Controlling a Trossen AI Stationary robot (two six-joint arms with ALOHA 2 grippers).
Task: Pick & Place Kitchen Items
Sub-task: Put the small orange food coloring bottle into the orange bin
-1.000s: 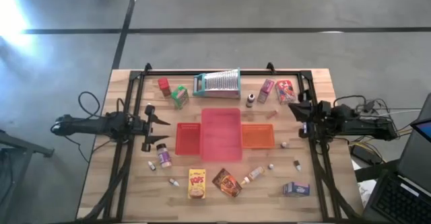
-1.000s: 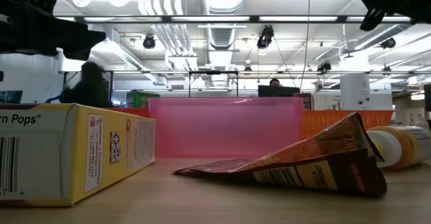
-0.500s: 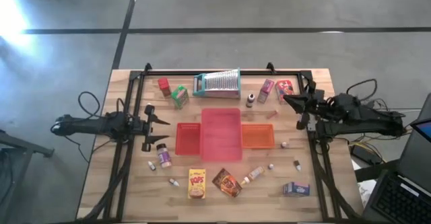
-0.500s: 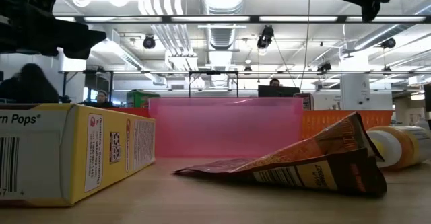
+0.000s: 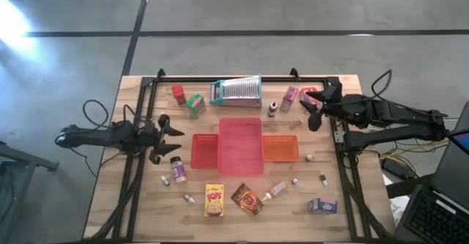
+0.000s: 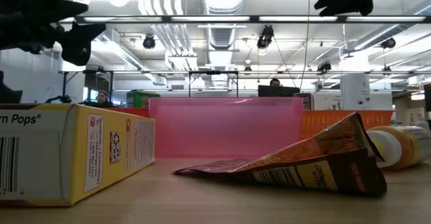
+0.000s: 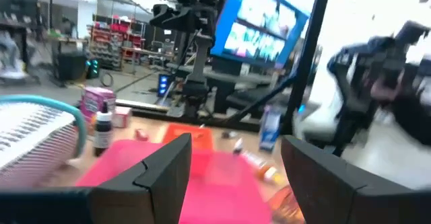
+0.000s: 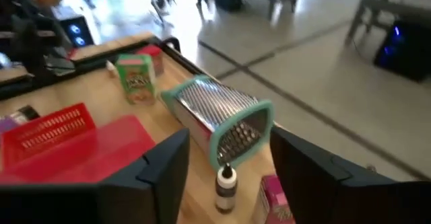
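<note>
High view: right claw point(image 5: 311, 111) (spread) now over pink box point(image 5: 290, 97).

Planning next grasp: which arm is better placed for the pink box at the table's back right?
Right. In the high view the right gripper, fingers open, hovers right beside the pink box. The left gripper, also open, sits clear of the pink plastic tray on the table's left side.
</note>
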